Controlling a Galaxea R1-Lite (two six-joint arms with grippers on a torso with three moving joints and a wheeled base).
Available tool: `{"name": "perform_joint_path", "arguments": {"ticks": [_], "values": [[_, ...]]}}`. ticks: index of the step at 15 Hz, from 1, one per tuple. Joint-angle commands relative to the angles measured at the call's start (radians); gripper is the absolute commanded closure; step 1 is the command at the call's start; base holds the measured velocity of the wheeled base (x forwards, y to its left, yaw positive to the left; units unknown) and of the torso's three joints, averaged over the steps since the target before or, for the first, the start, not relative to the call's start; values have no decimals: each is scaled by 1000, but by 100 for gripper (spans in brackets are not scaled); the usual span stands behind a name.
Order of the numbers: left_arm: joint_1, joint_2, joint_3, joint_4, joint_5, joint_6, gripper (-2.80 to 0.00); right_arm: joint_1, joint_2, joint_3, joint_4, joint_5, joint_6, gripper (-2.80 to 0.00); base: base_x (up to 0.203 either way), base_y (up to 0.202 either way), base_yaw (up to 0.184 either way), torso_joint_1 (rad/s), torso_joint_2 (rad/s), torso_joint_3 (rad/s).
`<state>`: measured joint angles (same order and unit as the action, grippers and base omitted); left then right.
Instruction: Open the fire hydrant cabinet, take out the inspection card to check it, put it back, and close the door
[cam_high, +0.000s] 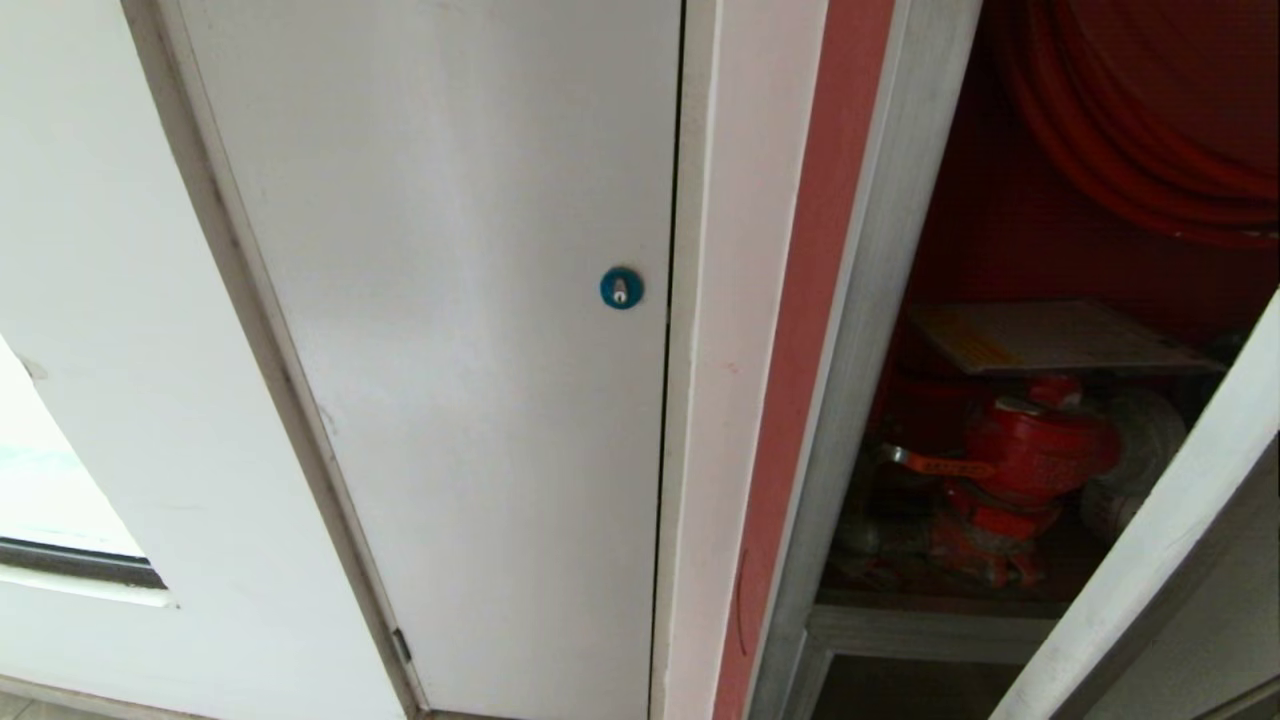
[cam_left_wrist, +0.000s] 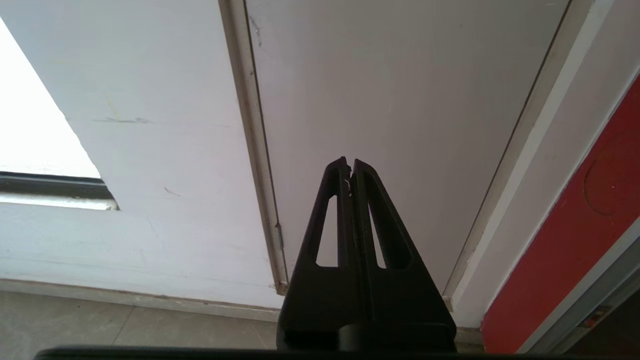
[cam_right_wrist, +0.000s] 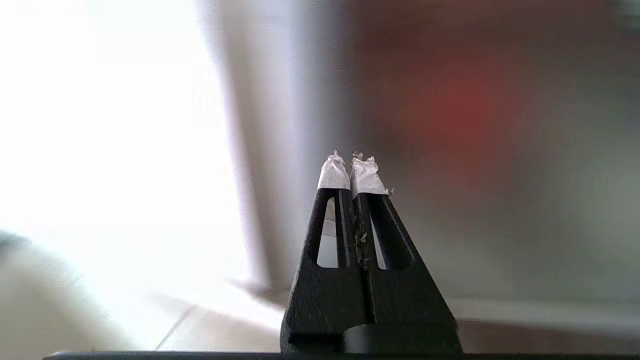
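Observation:
The fire hydrant cabinet (cam_high: 860, 330) stands open at the right of the head view, silver-framed and red inside. Inside I see a red hose reel (cam_high: 1150, 140), a red valve (cam_high: 1030, 450) and a white rolled hose (cam_high: 1140, 440). A pale flat sheet, the inspection card (cam_high: 1060, 338), lies above the valve. The door's (cam_high: 1150, 540) silver edge crosses the lower right corner, swung open. Neither arm shows in the head view. My right gripper (cam_right_wrist: 350, 156) is shut and empty, its tips taped white, before a blurred silver frame and red patch. My left gripper (cam_left_wrist: 350, 162) is shut, facing the white door.
Left of the cabinet is a plain white door (cam_high: 450, 350) with a round blue lock (cam_high: 621, 288). A red strip (cam_high: 810, 300) runs between them. A window (cam_high: 50, 480) sits at the far left, and grey floor tiles (cam_left_wrist: 125, 325) lie below the wall.

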<state>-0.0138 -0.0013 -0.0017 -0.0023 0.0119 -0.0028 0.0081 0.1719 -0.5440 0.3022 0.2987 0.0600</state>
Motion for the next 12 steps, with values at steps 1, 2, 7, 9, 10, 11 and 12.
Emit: {"name": "perform_joint_path", "arguments": {"ticks": [1, 2, 7, 9, 10, 11, 12], "values": [[0, 1, 0, -1, 0, 0, 0, 0, 157, -101, 38, 160, 0, 0, 0, 0, 0, 0, 0, 0], [0, 1, 0, 1, 0, 0, 0, 0, 232, -148, 50, 232, -1, 0, 0, 0, 0, 0, 0, 0], [0, 1, 0, -1, 0, 0, 0, 11, 609, -319, 40, 441, -55, 0, 0, 0, 0, 0, 0, 0], [0, 1, 0, 0, 0, 0, 0, 66, 720, -373, 2, 469, -77, 0, 0, 0, 0, 0, 0, 0], [0, 1, 0, 1, 0, 0, 0, 100, 755, -395, -15, 474, -82, 0, 0, 0, 0, 0, 0, 0], [0, 1, 0, -1, 0, 0, 0, 124, 782, -412, -30, 475, -85, 0, 0, 0, 0, 0, 0, 0], [0, 1, 0, -1, 0, 0, 0, 139, 811, -423, -45, 472, -86, 0, 0, 0, 0, 0, 0, 0]]}}
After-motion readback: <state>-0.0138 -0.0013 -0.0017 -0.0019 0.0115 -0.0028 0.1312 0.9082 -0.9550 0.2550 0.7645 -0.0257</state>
